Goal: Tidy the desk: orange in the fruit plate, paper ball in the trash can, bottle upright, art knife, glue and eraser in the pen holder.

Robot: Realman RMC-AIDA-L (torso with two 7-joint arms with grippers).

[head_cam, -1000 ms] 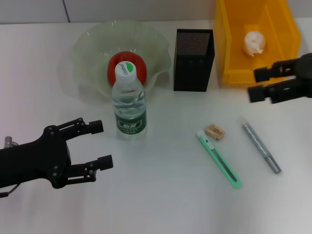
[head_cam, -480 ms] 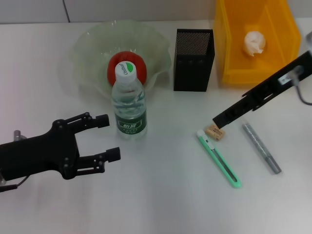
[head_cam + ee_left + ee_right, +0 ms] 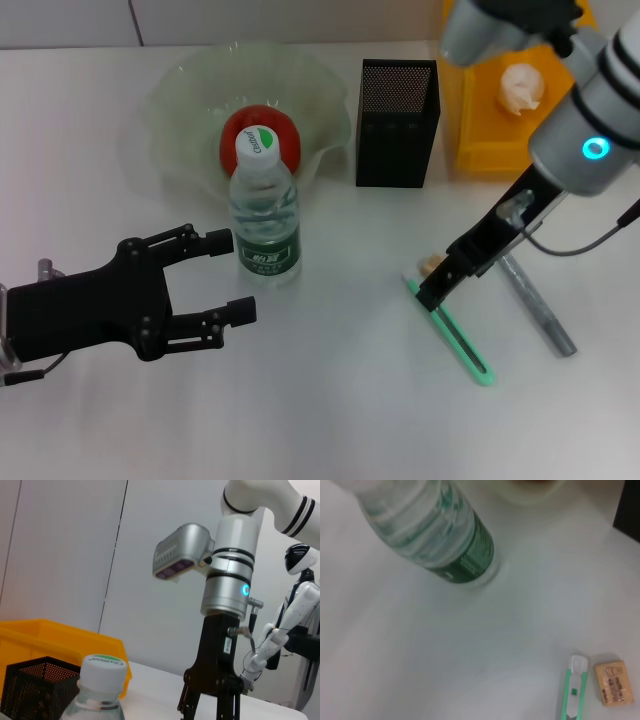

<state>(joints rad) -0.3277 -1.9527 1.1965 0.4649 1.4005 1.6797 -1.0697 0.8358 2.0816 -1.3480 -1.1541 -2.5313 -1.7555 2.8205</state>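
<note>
Black right hand (image 3: 432, 292) over slim green art knife (image 3: 455, 335), grip open, left hand (image 3: 228, 277) spread beside ribbed plastic bottle (image 3: 265, 205).

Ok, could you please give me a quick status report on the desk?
Left gripper open beside upright bottle. Right gripper low over knife and eraser. Nothing in the way.

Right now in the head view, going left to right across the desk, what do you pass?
left gripper → water bottle → black mesh pen holder → right gripper over the green art knife → grey glue stick
</note>
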